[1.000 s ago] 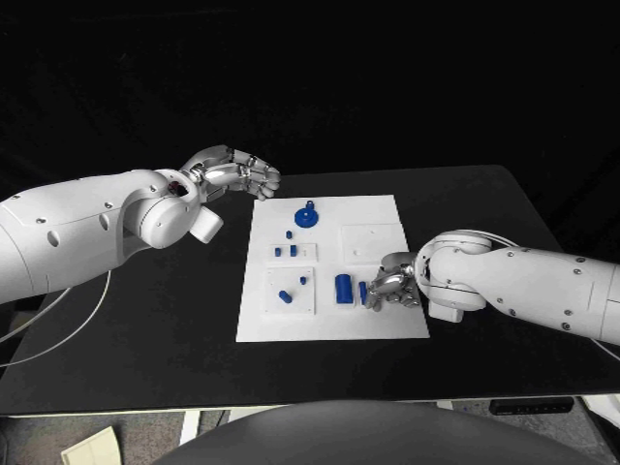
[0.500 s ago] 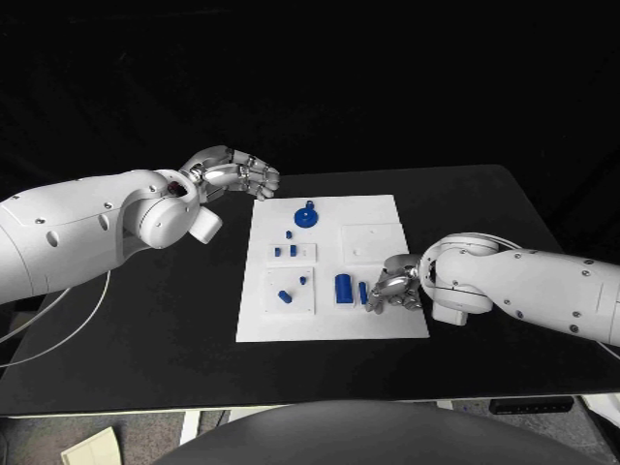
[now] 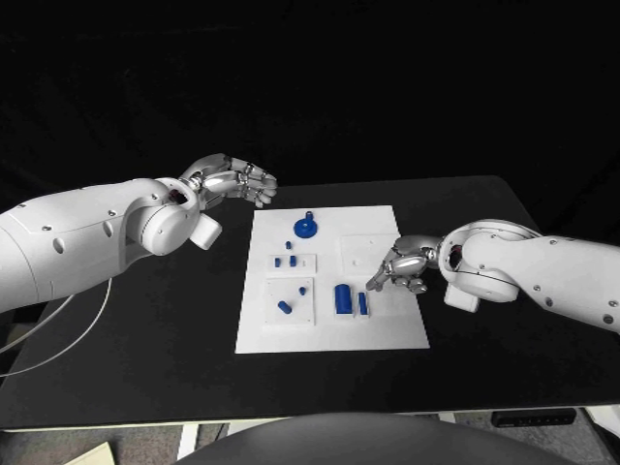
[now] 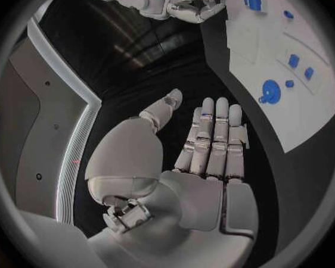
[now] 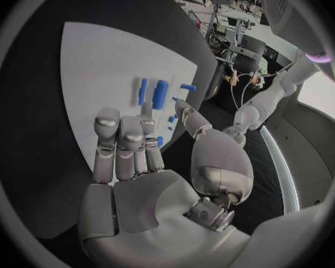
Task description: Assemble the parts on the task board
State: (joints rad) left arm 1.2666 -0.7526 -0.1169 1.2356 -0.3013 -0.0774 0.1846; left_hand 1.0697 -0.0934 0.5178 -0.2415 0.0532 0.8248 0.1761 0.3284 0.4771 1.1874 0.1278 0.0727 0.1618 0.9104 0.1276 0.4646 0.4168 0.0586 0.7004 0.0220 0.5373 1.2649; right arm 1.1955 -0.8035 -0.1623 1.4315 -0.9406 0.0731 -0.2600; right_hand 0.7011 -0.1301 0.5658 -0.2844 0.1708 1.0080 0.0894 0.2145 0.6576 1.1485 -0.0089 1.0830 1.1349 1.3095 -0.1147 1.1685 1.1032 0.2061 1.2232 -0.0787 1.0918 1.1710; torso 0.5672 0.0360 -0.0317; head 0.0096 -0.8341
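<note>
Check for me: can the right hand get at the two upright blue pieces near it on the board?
Probably yes. The right hand hovers open just beside the two blue pieces on the board, with nothing between them.

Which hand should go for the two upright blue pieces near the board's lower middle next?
Probably the right hand: it hovers over the white task board's right edge, empty, fingers apart, beside the two upright blue pieces. The left hand is also empty but sits off the board past its far left corner.
</note>
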